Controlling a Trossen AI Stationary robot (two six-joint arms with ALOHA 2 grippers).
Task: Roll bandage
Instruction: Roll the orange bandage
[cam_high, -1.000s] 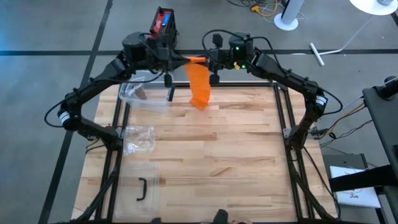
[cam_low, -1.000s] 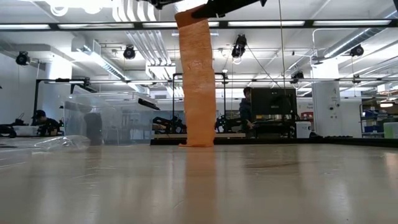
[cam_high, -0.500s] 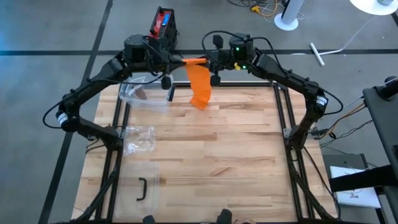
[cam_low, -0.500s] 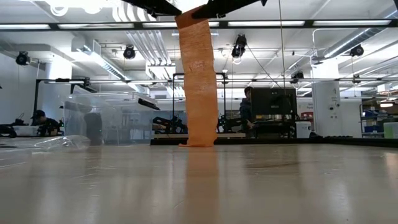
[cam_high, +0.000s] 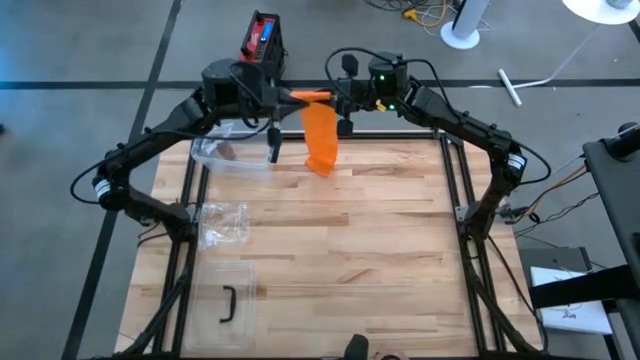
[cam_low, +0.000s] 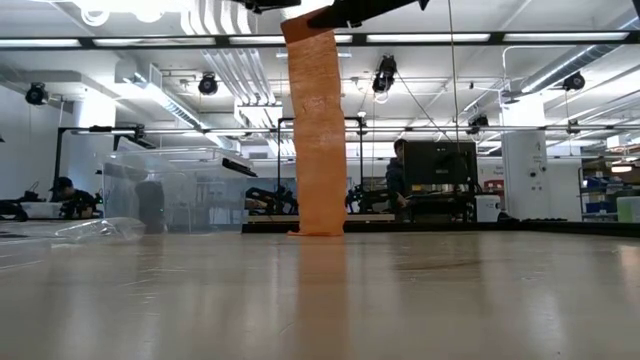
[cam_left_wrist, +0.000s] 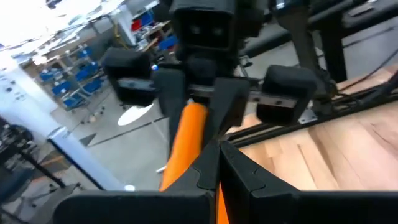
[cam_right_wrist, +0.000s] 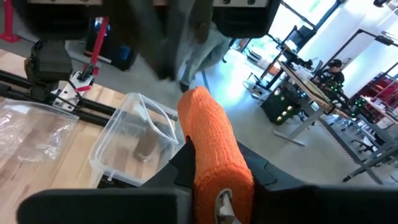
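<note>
Up high above the desk's (cam_high: 380, 230) far edge, we pinch the orange bandage (cam_high: 321, 140) between both end effectors, left (cam_high: 285, 96) and right (cam_high: 325, 97). Its tail hangs limp to the wood; soft, light cloth, best gripped at the rolled top.

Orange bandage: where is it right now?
High view: the orange bandage hangs at the table's far edge, held between left pincer and right pincer, right of the clear bin.

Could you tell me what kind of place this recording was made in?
Probably a robotics lab or workshop: other workstations with monitors stand beyond the wooden table, storage shelves with blue bins line a wall, and overhead strip lights run across an open ceiling.
</note>
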